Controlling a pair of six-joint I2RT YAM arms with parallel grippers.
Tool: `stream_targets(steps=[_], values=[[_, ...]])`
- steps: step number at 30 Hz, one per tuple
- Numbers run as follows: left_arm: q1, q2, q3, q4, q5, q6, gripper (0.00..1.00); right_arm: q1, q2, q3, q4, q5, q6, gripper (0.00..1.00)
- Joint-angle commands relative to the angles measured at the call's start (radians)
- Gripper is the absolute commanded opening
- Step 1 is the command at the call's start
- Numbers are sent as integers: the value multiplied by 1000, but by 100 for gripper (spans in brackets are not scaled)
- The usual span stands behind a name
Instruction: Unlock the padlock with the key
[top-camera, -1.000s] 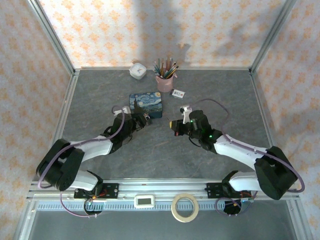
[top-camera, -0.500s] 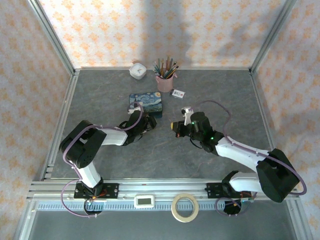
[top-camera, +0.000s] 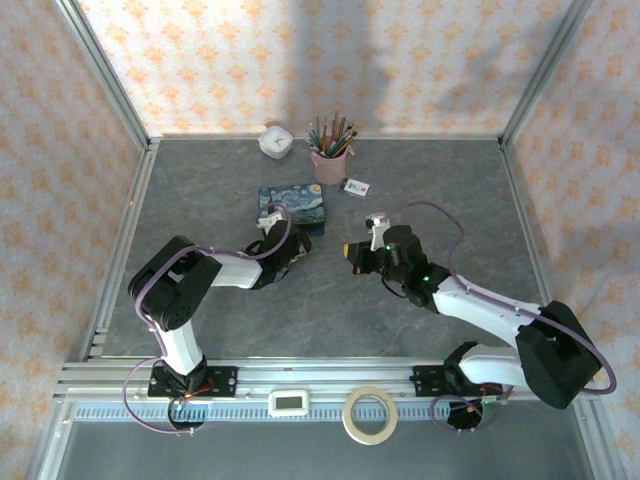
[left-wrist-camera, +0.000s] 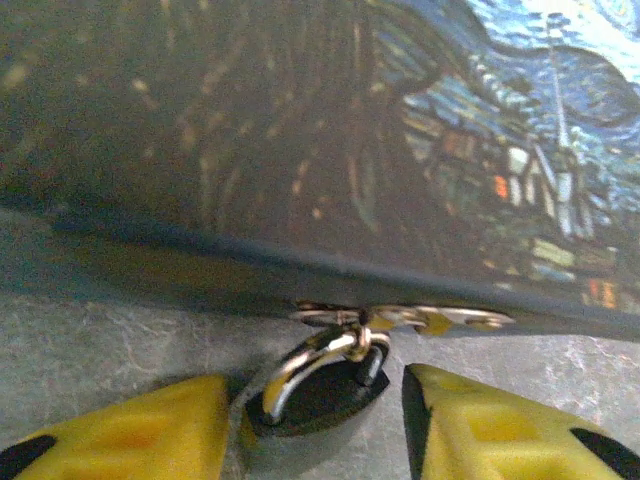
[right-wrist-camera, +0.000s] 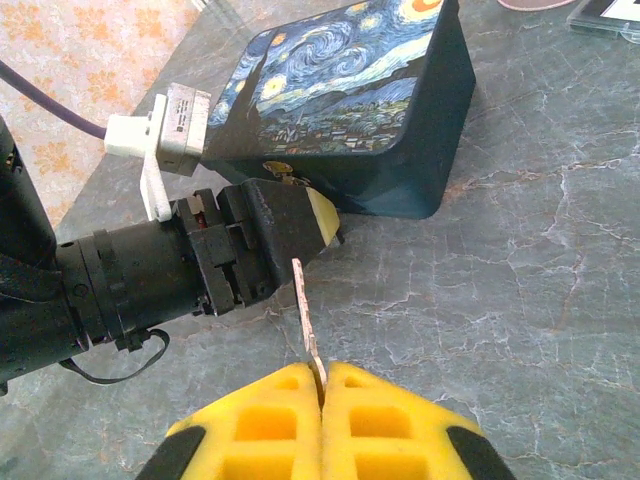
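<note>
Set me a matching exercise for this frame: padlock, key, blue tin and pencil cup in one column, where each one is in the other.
1. padlock
2. key
3. blue tin
4. pencil cup

A. pinched in the shut right gripper
B. between the fingers of the open left gripper
C. farthest back, beside a white clock
D. closed, its hasp carrying the lock

Pairs: 1-B; 2-A; 3-D; 4-C
</note>
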Motion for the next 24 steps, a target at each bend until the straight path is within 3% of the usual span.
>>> stream_targets(steps=[1, 4, 9, 17, 21, 24], values=[[18, 93, 20, 54, -9, -16, 39, -6, -23, -9, 35, 32, 9, 0], [21, 94, 19, 67, -2, -13, 34, -6, -21, -11, 36, 33, 10, 0], [25, 71, -6, 99, 23, -5, 17, -6, -6, -14, 46, 23, 15, 0], [25, 0, -54, 116, 52, -13, 9, -6, 35, -11, 72, -6, 32, 0], [26, -41, -65, 112, 74, -17, 0, -7, 48, -8, 82, -20, 36, 0], [34, -77, -83, 133, 113, -36, 0, -9, 68, -15, 108, -61, 47, 0]])
